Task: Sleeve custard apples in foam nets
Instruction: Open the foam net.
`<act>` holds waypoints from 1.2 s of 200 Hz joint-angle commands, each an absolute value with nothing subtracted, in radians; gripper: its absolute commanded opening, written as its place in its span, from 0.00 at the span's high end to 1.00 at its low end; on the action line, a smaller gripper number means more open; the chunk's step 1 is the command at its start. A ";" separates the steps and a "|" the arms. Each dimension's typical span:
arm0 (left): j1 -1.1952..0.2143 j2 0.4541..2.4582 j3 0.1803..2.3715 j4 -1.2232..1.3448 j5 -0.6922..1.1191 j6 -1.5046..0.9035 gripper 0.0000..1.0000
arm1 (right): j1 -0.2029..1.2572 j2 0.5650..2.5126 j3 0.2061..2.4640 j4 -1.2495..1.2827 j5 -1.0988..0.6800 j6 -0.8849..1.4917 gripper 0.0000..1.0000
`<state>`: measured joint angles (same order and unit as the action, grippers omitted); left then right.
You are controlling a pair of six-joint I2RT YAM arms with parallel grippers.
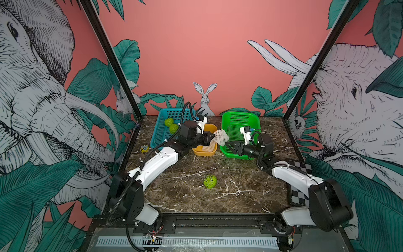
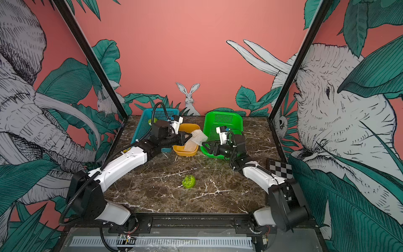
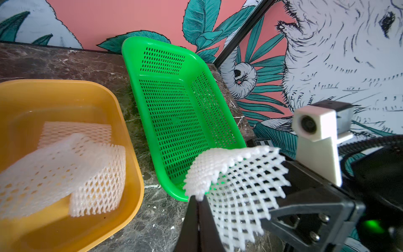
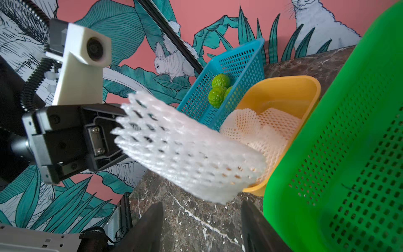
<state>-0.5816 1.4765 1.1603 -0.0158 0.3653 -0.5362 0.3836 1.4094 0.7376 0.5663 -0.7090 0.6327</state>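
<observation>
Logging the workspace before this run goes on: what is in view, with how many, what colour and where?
custard apples: four, green; three in the blue basket, one lone apple on the table front.
foam nets: at least two loose, off-white, in the yellow tub; one held net.
blue basket: one, rear left.
yellow tub: one, between the baskets.
green basket: one, rear right, nothing in it.
small object: one, yellow and black, left table edge; unidentifiable.
checkerboard: one, black and white, right table edge.
table: dark marble.
left gripper: shut on the held net.
right gripper: open, at the net's free end.
</observation>
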 commanded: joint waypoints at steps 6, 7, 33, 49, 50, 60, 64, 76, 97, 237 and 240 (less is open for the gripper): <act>-0.582 1.419 1.146 0.016 0.399 -0.589 1.00 | 0.387 1.455 0.729 0.825 -0.765 0.690 0.38; -0.583 1.418 1.146 0.016 0.399 -0.589 1.00 | 0.386 1.456 0.729 0.828 -0.765 0.691 0.38; -0.583 1.410 1.141 0.017 0.390 -0.591 1.00 | 0.388 1.492 0.711 0.889 -0.767 0.714 0.32; -0.583 1.411 1.143 0.017 0.393 -0.594 1.00 | 0.388 1.520 0.705 0.965 -0.777 0.753 0.31; -0.583 1.412 1.143 0.016 0.393 -0.594 1.00 | 0.388 1.523 0.705 0.970 -0.777 0.755 0.31; -0.583 1.417 1.141 0.023 0.398 -0.599 1.00 | 0.388 1.540 0.701 1.040 -0.788 0.793 0.31; -0.583 1.420 1.141 0.027 0.400 -0.601 1.00 | 0.388 1.548 0.702 1.069 -0.794 0.808 0.31; -0.583 1.427 1.141 0.029 0.402 -0.606 1.00 | 0.387 1.563 0.699 1.143 -0.806 0.855 0.33; -0.583 1.431 1.135 0.025 0.376 -0.604 1.00 | 0.388 1.566 0.693 1.196 -0.819 0.899 0.38; -0.583 1.385 1.072 0.027 0.237 -0.591 1.00 | 0.443 1.461 0.716 0.940 -0.773 0.797 1.00; -0.583 1.382 1.066 0.025 0.230 -0.591 1.00 | 0.442 1.459 0.717 0.934 -0.771 0.794 1.00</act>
